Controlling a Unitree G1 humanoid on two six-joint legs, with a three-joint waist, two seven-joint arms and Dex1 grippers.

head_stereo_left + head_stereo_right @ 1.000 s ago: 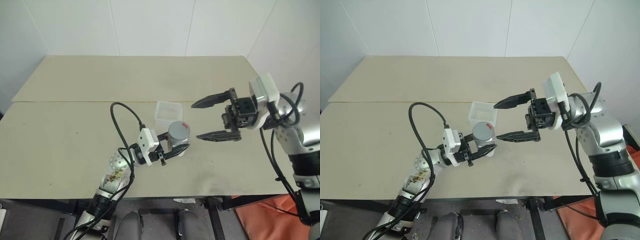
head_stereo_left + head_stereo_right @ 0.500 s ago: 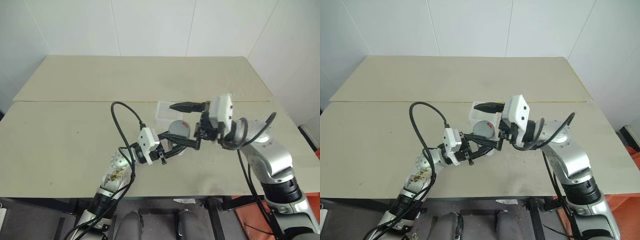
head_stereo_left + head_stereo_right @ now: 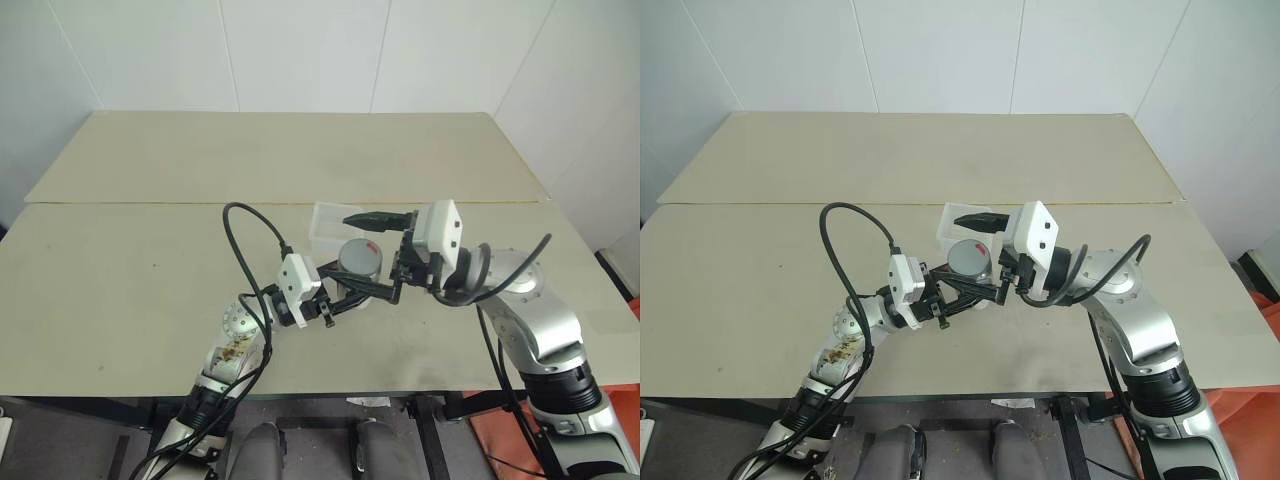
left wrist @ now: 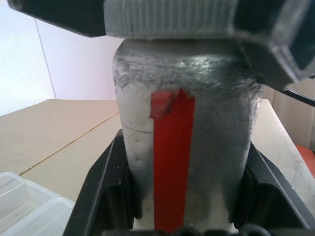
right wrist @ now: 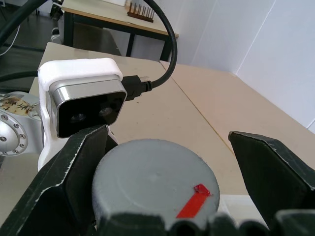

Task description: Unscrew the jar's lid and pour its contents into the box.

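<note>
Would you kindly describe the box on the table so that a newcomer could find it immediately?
Start at the beige table and find its seam near the middle. The box sits just past the jar, which the left tool holds. It is low, squarish and translucent white, unlike the grey cylindrical jar.

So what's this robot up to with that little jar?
It is getting ready to unscrew a jar. The left gripper is shut on the jar, holding it above the table. The right gripper is open, with one finger on each side of the grey lid, not yet closed on it. The lid is on the jar. The box meant for the contents sits on the table just behind the jar.
</note>
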